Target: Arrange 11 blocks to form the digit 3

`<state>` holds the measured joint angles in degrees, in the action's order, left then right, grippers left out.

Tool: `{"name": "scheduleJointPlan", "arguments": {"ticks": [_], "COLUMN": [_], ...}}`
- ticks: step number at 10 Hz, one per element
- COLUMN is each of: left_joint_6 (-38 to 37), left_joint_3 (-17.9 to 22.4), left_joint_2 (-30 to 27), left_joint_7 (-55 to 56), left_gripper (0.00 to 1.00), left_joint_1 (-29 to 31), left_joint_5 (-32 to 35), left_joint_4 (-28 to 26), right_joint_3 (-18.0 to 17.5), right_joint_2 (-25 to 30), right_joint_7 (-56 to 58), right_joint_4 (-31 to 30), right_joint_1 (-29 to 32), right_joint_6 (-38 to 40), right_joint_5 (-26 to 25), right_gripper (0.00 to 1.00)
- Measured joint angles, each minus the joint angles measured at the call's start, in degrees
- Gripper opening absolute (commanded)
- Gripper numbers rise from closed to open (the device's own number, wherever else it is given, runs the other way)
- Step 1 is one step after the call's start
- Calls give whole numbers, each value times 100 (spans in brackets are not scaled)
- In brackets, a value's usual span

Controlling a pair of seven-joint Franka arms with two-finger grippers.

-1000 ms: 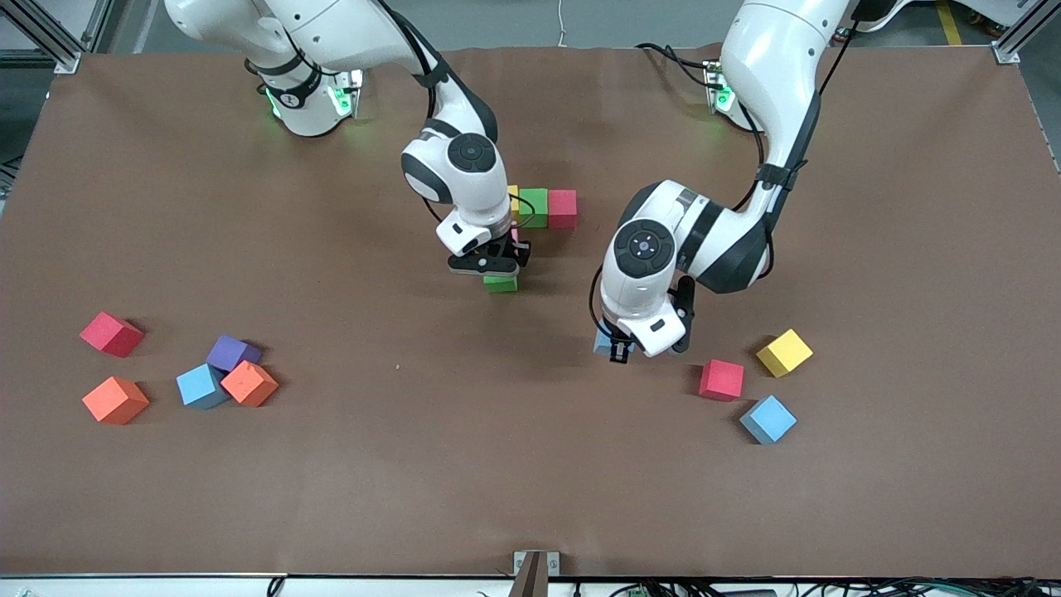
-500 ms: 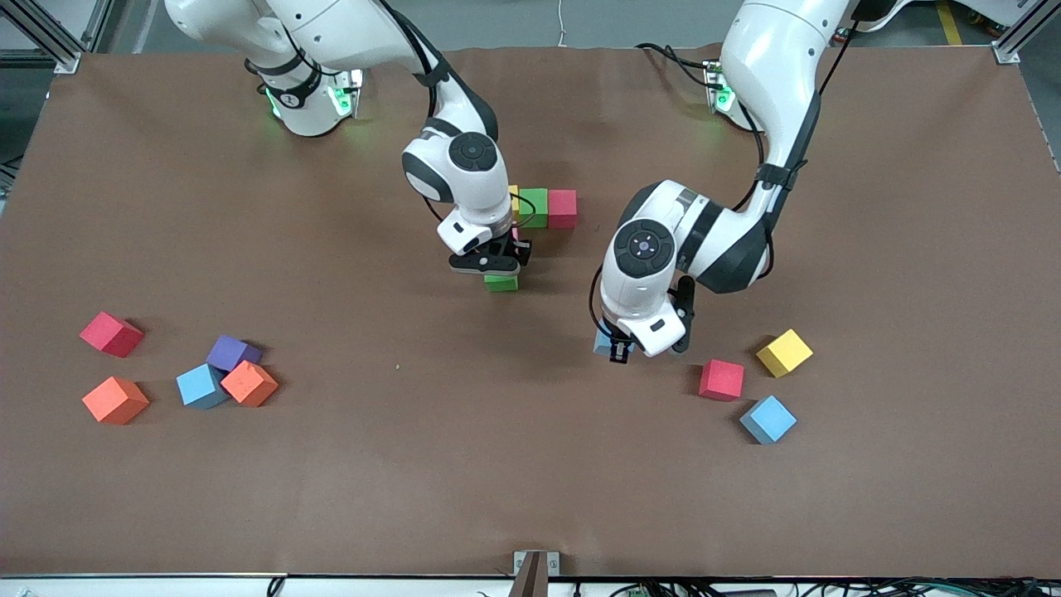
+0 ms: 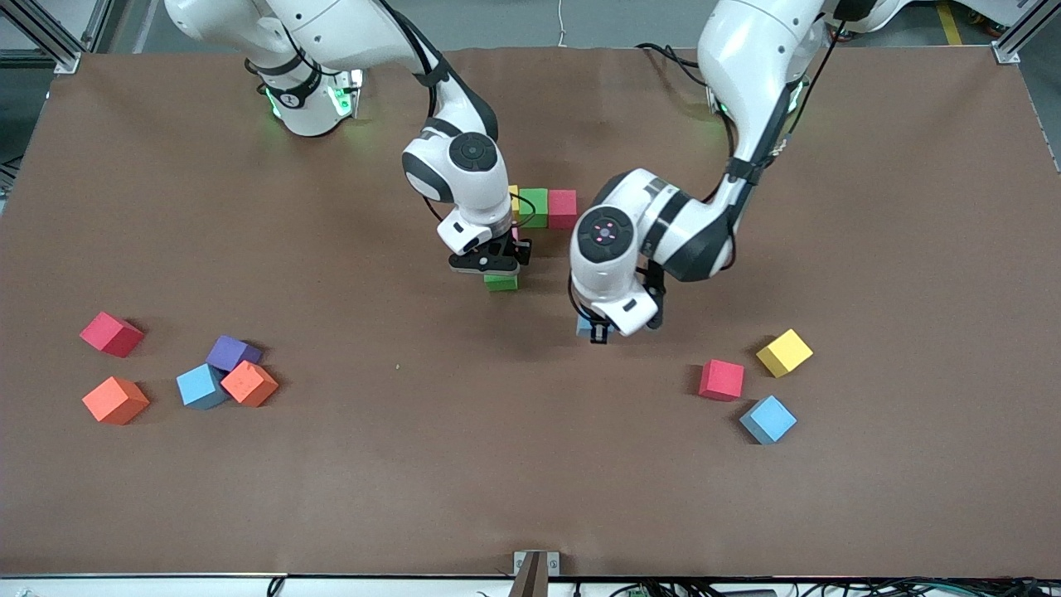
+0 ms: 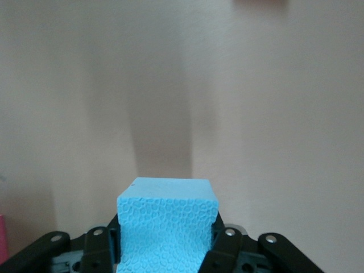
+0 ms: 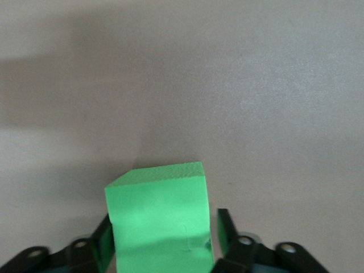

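Right gripper (image 3: 500, 269) stands low at the table's middle, its fingers (image 5: 226, 230) now spread a little off the sides of a green block (image 3: 501, 283) that sits square on the table (image 3: 464, 464), one face toward the front camera. A second ago it was clamped on that block. Just above, farther from the front camera, a pink block (image 3: 515, 235) peeks from under the wrist, and a yellow block (image 3: 513, 199), another green block (image 3: 534, 207) and a red block (image 3: 562, 208) lie in a touching row.

Left gripper (image 3: 595, 330) pinches a blue block (image 4: 166, 227), held level over bare table; it has moved toward the row since a second ago. Its forearm slants down from the base, wrist pointing straight down. Other blocks (image 3: 224, 371) lie scattered toward both ends of the table.
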<state>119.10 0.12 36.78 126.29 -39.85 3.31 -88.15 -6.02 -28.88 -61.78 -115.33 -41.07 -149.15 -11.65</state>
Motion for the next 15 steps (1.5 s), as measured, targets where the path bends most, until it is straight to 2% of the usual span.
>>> {"name": "scheduleJointPlan", "arguments": {"ticks": [4,9,12,15], "left_joint_6": [-81,-83,-81,17], "left_joint_3": [-1,-2,-5,7], "left_joint_2": [19,58,100,328], "left_joint_7": [590,1007,1132,1586], "left_gripper": [15,15,15,15], "left_joint_1": [-199,-468,-594,-1002], "left_joint_5": [0,0,0,20], "left_joint_4": [-119,-142,-147,-142], "right_joint_3": [13,27,68,144], "right_joint_2": [78,845,1273,1292], "right_joint_7": [-25,103,1368,3140], "right_joint_4": [17,29,27,4], "right_joint_1": [1,468,1386,2710], "right_joint_6": [0,573,1119,1295], "right_joint_5": [7,374,820,836], "right_gripper": [100,100,100,100]}}
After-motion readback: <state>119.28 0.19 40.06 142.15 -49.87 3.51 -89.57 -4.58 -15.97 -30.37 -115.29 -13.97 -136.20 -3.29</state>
